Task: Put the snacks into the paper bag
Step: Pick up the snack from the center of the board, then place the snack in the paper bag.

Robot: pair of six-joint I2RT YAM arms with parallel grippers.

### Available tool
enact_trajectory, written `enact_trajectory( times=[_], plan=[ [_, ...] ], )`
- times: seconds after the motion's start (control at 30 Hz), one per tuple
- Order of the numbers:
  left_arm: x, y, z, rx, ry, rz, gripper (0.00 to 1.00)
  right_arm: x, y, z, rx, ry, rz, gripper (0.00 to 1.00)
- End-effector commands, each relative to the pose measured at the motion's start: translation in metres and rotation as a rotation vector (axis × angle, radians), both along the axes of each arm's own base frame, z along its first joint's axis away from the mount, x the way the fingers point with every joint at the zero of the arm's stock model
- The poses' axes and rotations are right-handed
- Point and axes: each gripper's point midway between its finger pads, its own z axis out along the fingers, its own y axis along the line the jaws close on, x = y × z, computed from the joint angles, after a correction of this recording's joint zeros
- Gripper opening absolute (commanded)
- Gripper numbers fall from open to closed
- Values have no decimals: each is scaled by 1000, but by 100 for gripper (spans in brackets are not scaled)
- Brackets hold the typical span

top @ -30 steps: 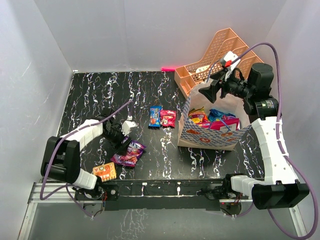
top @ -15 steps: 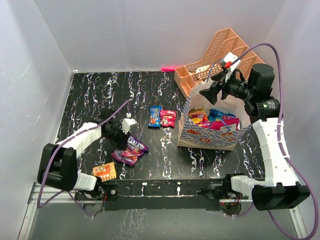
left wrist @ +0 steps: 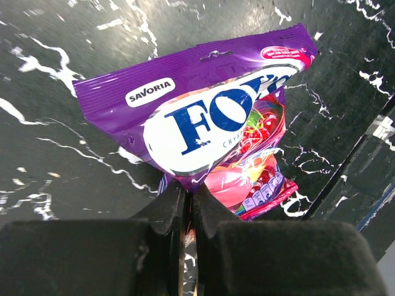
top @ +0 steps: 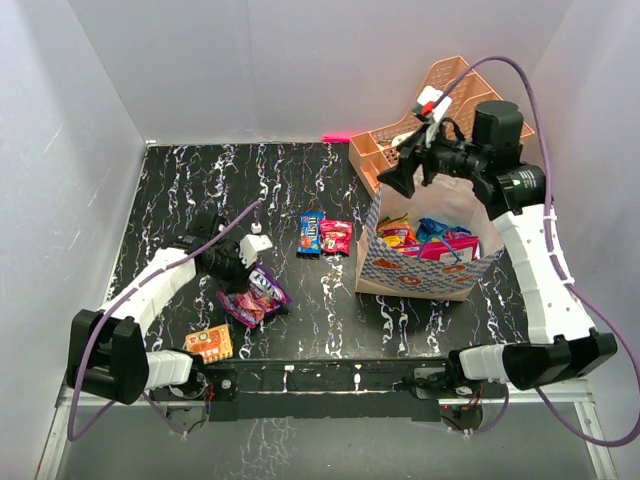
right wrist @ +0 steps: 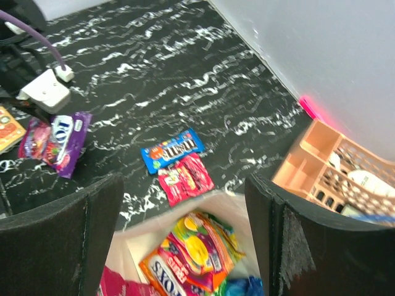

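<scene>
Left gripper [left wrist: 188, 192] pinched shut on the near long edge of the purple packet [left wrist: 210, 117]; packet's long axis runs across the jaws; paper bag [top: 418, 268] sits well off to its right; right gripper [right wrist: 183, 185] spread wide above the bag, holding nothing.

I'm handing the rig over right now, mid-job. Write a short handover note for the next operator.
Grippers: the left gripper is shut on an edge of the purple packet, at the left of the table. The right gripper is open and empty above the paper bag.
Done: several snacks lie in the bag.
Left: the purple packet, the blue packet and red packet beside the bag, and the orange packet at the near edge.
</scene>
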Motion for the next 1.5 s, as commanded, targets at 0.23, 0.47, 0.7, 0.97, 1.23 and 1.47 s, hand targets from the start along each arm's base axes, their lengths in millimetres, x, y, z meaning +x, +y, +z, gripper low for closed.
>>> enact_trajectory(
  times=[0.23,0.47,0.7,0.97,1.23,1.47],
  plan=[
    [41,-24,100,-127,-302,-109,0,-26,109,3,-39,-79,354,83],
    [71,-38,164,-217,-452,-53,0,-34,148,-25,7,-30,454,85],
    [72,-63,215,-409,-491,-10,0,-60,192,-60,12,111,570,91],
    [62,-79,226,-513,-461,-25,0,-45,213,-84,-26,138,474,92],
    [58,-79,223,-525,-449,-15,0,-35,211,-92,-42,138,416,84],
    [54,-78,223,-527,-452,-17,0,-33,206,-93,-52,124,380,72]
  ],
)
